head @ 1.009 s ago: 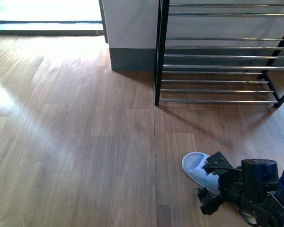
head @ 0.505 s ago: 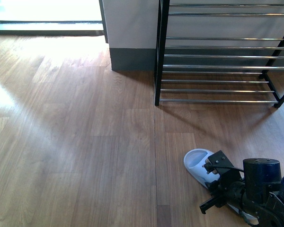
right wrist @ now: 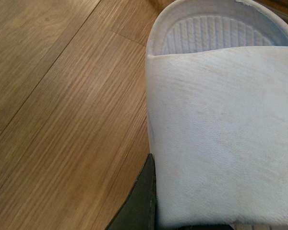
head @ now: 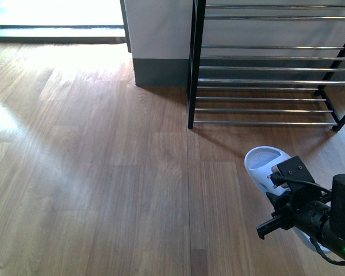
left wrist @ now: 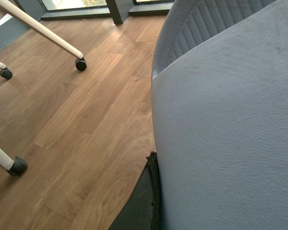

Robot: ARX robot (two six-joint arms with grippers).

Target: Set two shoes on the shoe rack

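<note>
Down low, my right pincer (head: pixel 279 198) grips one white ribbed rubber slipper (head: pixel 263 163) — the black-framed chrome-bar shoe rack (head: pixel 264 81) holds no shoes yet.

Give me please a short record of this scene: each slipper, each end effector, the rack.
white slipper: at the right end effector, short of the rack
right end effector: seems closed on the white slipper
grey slipper: fills the left wrist view, against the left end effector
left end effector: one finger visible; grip unclear
rack: black frame, chrome bars; no shoe on the visible shelves
floor: wood planks
</note>
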